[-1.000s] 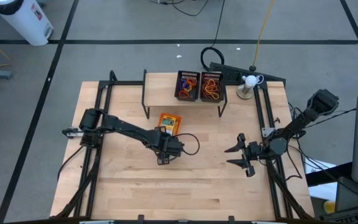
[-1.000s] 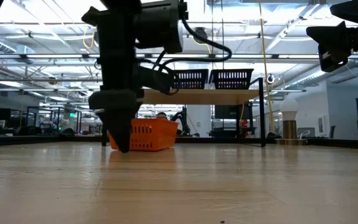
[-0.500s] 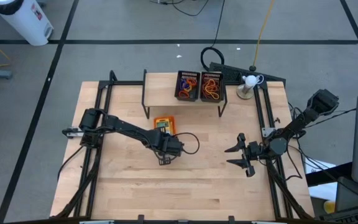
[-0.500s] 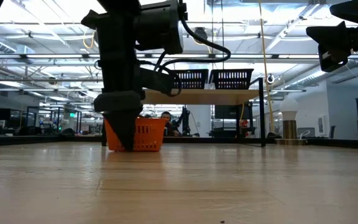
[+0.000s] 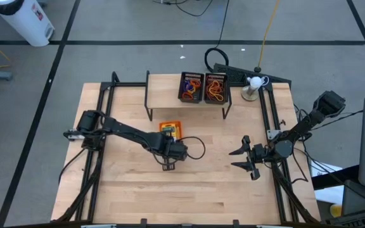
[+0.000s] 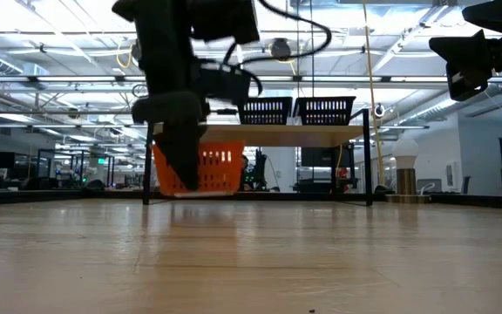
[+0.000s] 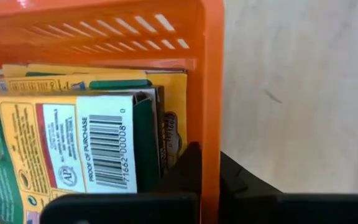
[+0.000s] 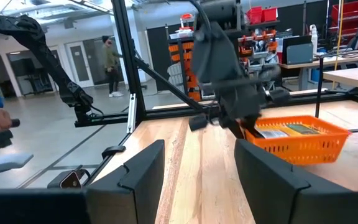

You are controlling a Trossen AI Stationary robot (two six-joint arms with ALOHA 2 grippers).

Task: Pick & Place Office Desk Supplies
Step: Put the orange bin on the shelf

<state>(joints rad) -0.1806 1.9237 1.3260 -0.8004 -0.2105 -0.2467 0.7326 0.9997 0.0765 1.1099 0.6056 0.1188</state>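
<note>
The left gripper (image 5: 168,154) pinches one wall of the orange tray (image 5: 171,128) — lifted just off the table, in front of the riser. Light, rigid plastic; its crayon boxes (image 7: 73,143) may slide. The right gripper (image 5: 244,158) waits, spread.

The wooden table (image 5: 138,183) stands on a grey floor (image 5: 125,57) crossed by dark lines. Beyond the table's far edge, cables (image 5: 224,25) trail over the floor, and a white bin (image 5: 27,22) sits off its far left corner. Behind the table, the hall has bright ceiling lights (image 6: 59,44), glass partitions (image 6: 24,161) and red crates (image 8: 263,14).
</note>
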